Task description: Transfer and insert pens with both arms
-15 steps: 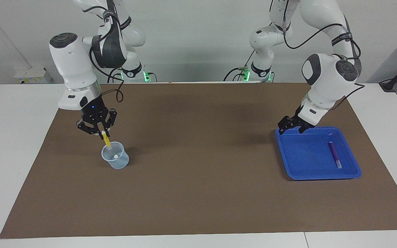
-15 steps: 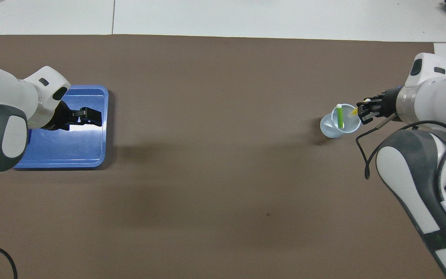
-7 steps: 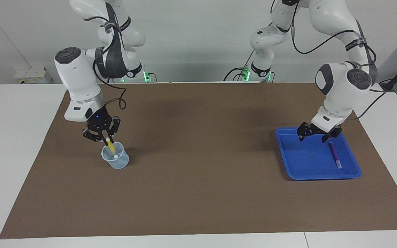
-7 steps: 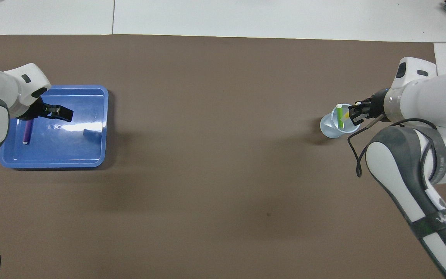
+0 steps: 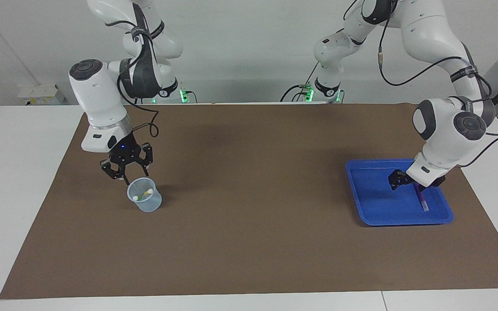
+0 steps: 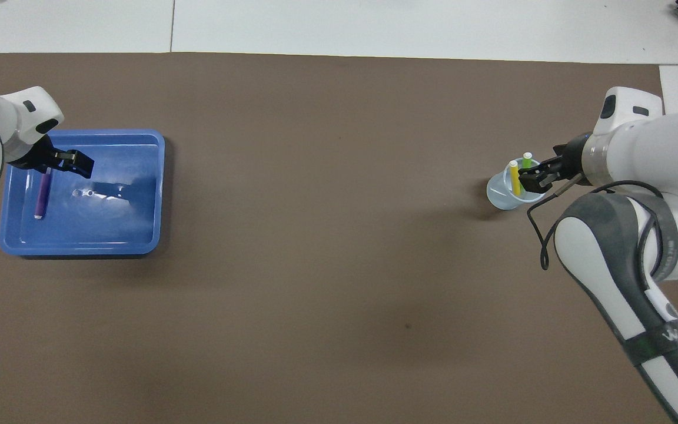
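1. Since a second ago, the yellow pen [image 6: 514, 178] has left my right gripper [image 5: 124, 176] and now stands in the clear cup [image 5: 145, 200] beside the green pen [image 6: 526, 161]; both white caps show at the cup's mouth at left of centre in the facing view.
2. My right gripper hangs just over the cup's rim, fingers spread wide and empty.
3. Meanwhile the left gripper [image 5: 410, 185] has travelled across the blue tray [image 5: 376, 207] and dropped low over the purple pen [image 5: 422, 201].
4. Its fingers stand apart, one on each side of the pen's upper end; I cannot tell whether they touch it.
5. I see the purple pen lying flat in the tray, at the lower right of the facing view and the left edge of the overhead view.
6. Cup and tray sit well apart on the brown mat [image 5: 249, 224].
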Controlling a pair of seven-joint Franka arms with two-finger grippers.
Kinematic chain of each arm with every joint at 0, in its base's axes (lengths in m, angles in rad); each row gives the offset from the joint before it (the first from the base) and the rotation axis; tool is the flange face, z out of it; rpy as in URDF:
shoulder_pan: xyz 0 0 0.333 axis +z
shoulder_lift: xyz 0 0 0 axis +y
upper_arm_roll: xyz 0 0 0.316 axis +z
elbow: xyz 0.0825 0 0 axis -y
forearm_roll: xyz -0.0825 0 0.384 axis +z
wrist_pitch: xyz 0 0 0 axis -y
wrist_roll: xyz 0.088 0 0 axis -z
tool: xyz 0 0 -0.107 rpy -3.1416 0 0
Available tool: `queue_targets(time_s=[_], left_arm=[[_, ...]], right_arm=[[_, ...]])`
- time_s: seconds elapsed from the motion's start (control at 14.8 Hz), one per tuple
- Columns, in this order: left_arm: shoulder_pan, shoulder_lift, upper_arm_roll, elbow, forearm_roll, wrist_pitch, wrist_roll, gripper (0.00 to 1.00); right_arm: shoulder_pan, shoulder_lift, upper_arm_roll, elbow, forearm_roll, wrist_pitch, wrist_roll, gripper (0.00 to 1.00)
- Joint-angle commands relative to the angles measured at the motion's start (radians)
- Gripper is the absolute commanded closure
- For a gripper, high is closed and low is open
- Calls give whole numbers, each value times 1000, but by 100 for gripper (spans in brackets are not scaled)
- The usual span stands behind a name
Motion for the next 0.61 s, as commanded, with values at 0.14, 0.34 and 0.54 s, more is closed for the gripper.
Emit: queue_targets(time_s=[0.14,0.34,0.54], left_arm=[[67,19,-10,2,-7,9,60,9],[90,17,-9,-24,-7,51,134,12],[82,29,-9,-15,-2,84,132,15]], right_arm=[[-5,-75,7,0,6,-117,-12,0],[-3,-134,8,0,6,-208,-12,0],[-5,-189,7,2,32,-318,-12,0]])
